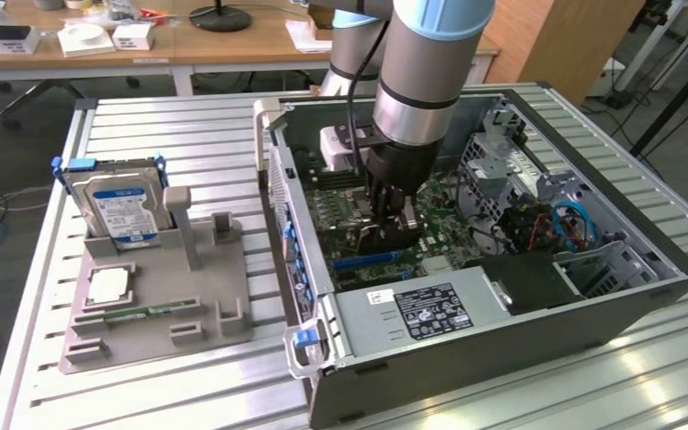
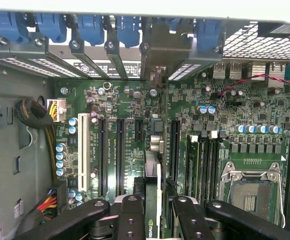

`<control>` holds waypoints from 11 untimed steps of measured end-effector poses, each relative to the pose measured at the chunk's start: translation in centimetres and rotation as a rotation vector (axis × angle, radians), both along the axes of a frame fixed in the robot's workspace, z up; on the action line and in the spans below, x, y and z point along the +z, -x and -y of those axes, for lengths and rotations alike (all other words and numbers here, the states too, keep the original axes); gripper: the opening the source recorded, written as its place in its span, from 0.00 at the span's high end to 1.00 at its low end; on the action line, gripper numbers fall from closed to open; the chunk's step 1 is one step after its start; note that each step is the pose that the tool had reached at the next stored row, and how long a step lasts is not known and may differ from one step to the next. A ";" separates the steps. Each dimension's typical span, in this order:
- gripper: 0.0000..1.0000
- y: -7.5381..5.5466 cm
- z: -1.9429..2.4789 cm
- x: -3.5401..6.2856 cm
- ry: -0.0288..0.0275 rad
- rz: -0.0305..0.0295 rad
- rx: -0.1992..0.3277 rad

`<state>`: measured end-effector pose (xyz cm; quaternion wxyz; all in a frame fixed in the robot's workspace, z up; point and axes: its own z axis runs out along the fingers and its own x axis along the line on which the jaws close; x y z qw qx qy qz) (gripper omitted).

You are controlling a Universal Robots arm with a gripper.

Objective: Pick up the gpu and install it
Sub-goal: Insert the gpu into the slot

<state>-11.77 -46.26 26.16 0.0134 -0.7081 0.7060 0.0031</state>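
A grey, tube-shaped robot arm [image 1: 422, 81] reaches down into an open steel computer case [image 1: 631, 305] that lies on its side on a ribbed aluminium desk [image 1: 165, 134]. Its black, hinged jaws are clamped on either side of the gpu [image 2: 154, 220], a thin dark card seen edge-on. The card is held upright above the glossy green motherboard [image 2: 225, 105], in line with the long black expansion slots [image 2: 119, 150]. Whether it touches a slot cannot be told. One end points toward the row of blue plastic latches [image 2: 90, 25] at the case's perforated rear wall. Toward the exterior view's left, a silver hard drive [image 1: 117, 210] with a blue-white label stands in a moulded grey holder [image 1: 159, 313].
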 end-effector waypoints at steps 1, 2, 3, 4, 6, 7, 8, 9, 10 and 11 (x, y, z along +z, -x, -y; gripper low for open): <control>0.74 0.0 0.00 0.00 0.0000 -0.0006 0.000; 0.74 0.0 0.00 0.00 0.0000 -0.0011 0.000; 0.74 0.0 0.00 0.00 0.0000 -0.0013 0.000; 0.74 0.0 0.00 0.00 0.0000 -0.0014 0.000; 0.74 0.0 -0.02 0.00 0.0001 -0.0014 0.000; 0.74 0.0 -0.03 0.01 0.0001 -0.0015 0.000; 0.74 0.0 -0.03 0.00 0.0001 -0.0015 0.000; 0.74 0.0 -0.03 0.00 0.0001 -0.0014 0.000; 0.74 0.0 -0.03 0.00 0.0000 -0.0014 0.000; 0.74 0.0 -0.03 0.00 -0.0001 -0.0014 0.000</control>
